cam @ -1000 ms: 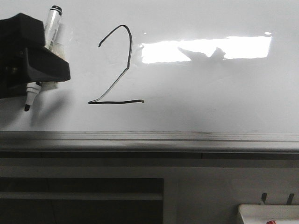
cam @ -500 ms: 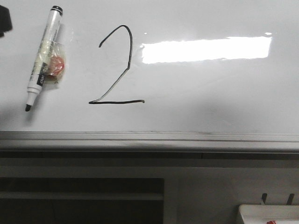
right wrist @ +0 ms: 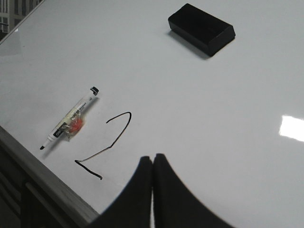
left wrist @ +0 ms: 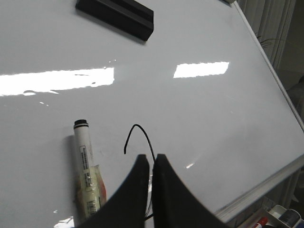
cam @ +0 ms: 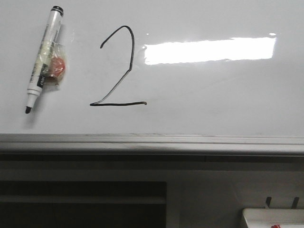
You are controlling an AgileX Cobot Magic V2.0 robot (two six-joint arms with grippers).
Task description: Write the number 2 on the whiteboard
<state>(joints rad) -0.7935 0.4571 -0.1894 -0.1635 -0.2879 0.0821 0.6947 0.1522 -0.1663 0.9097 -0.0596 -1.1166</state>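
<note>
White and shiny, the board (cam: 213,90) is lying flat with a tall black 2 (cam: 118,66) standing upright on it. Just left of the 2, a pen (cam: 42,59) is lying with its tip pointing down. Both grippers, left (left wrist: 151,164) and right (right wrist: 152,164), are pressed together, holding nothing.

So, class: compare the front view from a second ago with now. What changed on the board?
The left claw let go of the marker pen and withdrew out of the front view; its fingers are now shut and empty. The pen lies on the whiteboard, uncapped. The number 2 is unchanged.
</note>
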